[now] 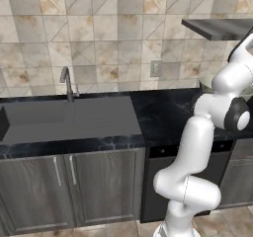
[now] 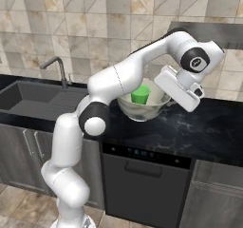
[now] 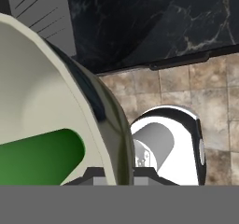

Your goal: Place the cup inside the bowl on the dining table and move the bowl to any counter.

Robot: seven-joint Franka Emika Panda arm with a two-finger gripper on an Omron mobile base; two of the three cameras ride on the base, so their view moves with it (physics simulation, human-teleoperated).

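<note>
One claw, jaws nearly shut, pinching the rim wall of the bowl; hand view shows the wall running between the fingertips. Cup sits inside the bowl, green, leaning a bit toward one side. Bowl is over the black marble surface, toward its front edge, between the sink and the surface's right end; the base hangs above the marble. Faucet at the sink's back edge, well apart from the bowl. Dishwasher panel below the front edge.

Step, judged: cup-in-bowl part done, bowl carry still under way. Next move calls for driving on to the right with the bowl held up, before lowering it level until it rests flat, then spreading the jaws and lifting off the rim without tipping bowl or cup.
</note>
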